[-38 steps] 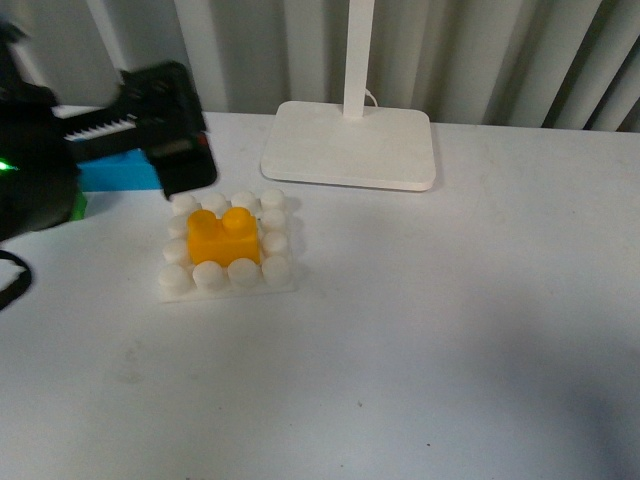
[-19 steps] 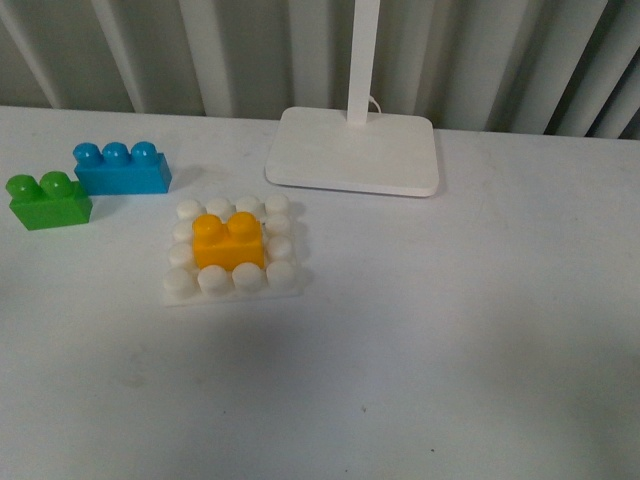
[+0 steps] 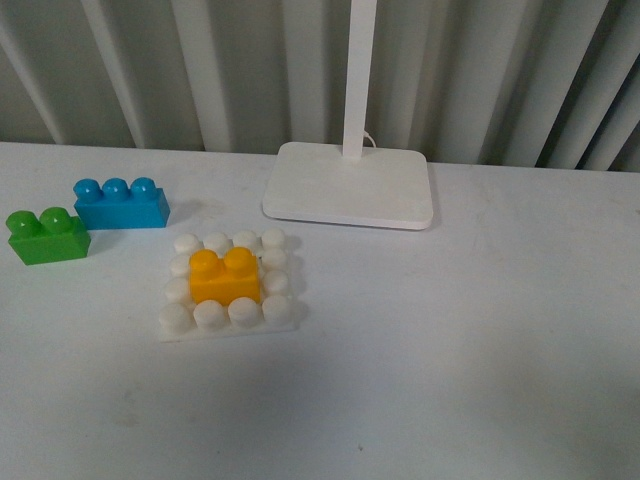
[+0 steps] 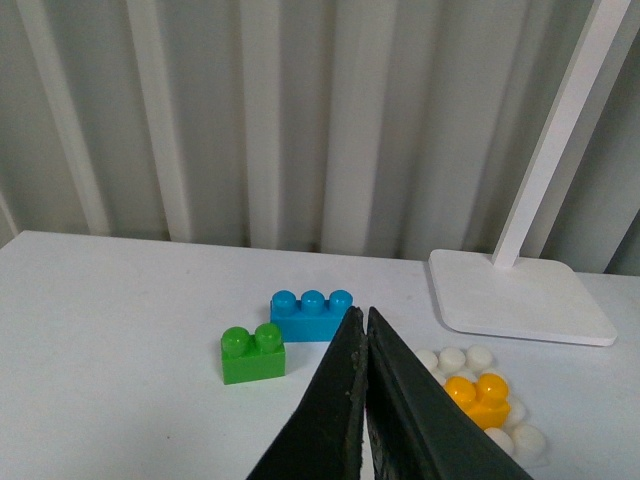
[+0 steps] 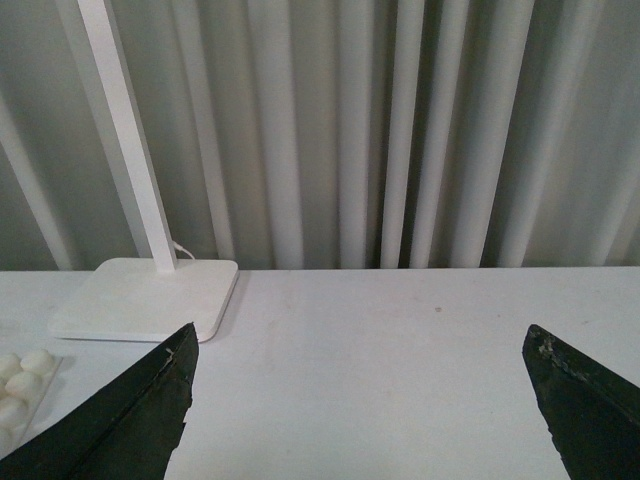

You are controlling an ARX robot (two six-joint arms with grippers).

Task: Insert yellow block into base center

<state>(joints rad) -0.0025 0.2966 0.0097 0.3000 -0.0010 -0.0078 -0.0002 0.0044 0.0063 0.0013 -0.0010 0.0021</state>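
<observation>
The yellow block sits on the middle studs of the white base, ringed by white studs. It also shows in the left wrist view on the base. My left gripper is shut and empty, held above the table, back from the base, its tips pointing between the green brick and the base. My right gripper is open and empty over bare table to the right; only an edge of the base shows there. Neither arm is in the front view.
A green two-stud brick and a blue three-stud brick lie left of the base. A white lamp foot with a pole stands behind the base. A corrugated grey wall runs along the table's far edge.
The left arm, which hung over the blue and green bricks earlier, has drawn out of the front view. The camera view has shifted slightly. The yellow block stays on the base.
</observation>
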